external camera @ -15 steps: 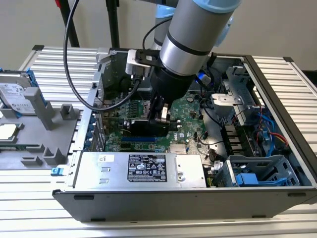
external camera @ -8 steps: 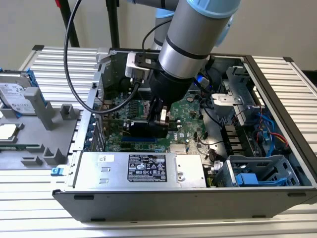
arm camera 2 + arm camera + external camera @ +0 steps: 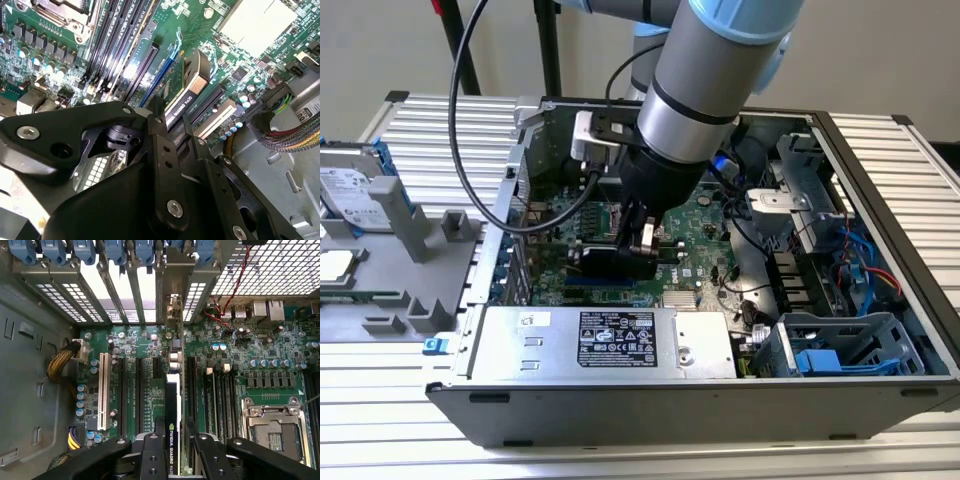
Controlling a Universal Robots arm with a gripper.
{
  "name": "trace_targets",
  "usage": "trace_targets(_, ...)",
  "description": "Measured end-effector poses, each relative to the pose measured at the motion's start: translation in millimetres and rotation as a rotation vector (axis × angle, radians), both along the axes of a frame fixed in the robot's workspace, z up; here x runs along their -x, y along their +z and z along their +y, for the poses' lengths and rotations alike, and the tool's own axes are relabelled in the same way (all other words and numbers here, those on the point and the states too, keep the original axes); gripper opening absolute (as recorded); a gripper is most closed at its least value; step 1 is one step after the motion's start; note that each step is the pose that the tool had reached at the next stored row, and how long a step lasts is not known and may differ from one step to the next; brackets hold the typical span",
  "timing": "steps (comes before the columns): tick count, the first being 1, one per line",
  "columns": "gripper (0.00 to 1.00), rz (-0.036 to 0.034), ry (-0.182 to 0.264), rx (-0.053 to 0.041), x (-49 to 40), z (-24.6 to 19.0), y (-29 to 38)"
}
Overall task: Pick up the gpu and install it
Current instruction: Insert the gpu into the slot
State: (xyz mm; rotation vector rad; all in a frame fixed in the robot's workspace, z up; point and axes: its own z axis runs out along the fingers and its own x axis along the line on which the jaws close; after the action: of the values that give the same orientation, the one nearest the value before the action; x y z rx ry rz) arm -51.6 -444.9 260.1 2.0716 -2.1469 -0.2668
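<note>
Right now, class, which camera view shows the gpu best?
The first wrist view: the gpu stands edge-on between the jaws, over the motherboard slots. The second wrist view shows its shroud partly behind the gripper; the exterior view shows a dark block.

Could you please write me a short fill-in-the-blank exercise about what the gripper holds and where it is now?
1. The gripper is shut on the ____.
2. The gpu stands on its edge above the green ____, inside the open computer case.
3. In the first wrist view, the one white expansion slot lies on the same side of the gpu as the ____ cable bundle.

Missing words: gpu; motherboard; yellow
</note>
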Motion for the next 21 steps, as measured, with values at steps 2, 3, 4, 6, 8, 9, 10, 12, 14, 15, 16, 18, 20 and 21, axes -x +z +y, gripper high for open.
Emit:
trace_targets(2, 0.00, 0.0000, 0.000, 0.0000, 0.3, 0.2, -1.0)
trace_targets(3, 0.00, 0.0001, 0.000, 0.0001, 0.4, 0.2, -1.2)
trace_targets(4, 0.00, 0.0000, 0.000, 0.0002, 0.4, 0.2, -1.2)
trace_targets(6, 0.00, 0.0001, 0.000, 0.0003, 0.5, 0.2, -1.2)
trace_targets(8, 0.00, 0.0000, 0.000, 0.0000, 0.5, 0.2, -1.3)
trace_targets(9, 0.00, 0.0000, 0.000, 0.0000, 0.5, 0.2, -1.3)
trace_targets(10, 0.00, 0.0000, 0.000, 0.0000, 0.6, 0.2, -1.3)
trace_targets(12, 0.00, 0.0000, 0.000, 0.0000, 0.6, 0.2, -1.4)
trace_targets(14, 0.00, 0.0000, 0.000, 0.0000, 0.6, 0.2, -1.4)
trace_targets(15, 0.00, 0.0000, 0.000, 0.0000, 0.6, 0.2, -1.4)
trace_targets(16, 0.00, -0.0001, 0.000, -0.0002, 0.6, 0.5, -1.5)
trace_targets(18, 0.00, -0.0001, 0.000, -0.0002, 0.6, 1.4, -1.6)
trace_targets(20, 0.00, 0.0000, 0.000, 0.0000, 0.6, 2.1, -1.9)
trace_targets(21, 0.00, 0.0000, 0.000, 0.0000, 0.6, 2.2, -2.3)
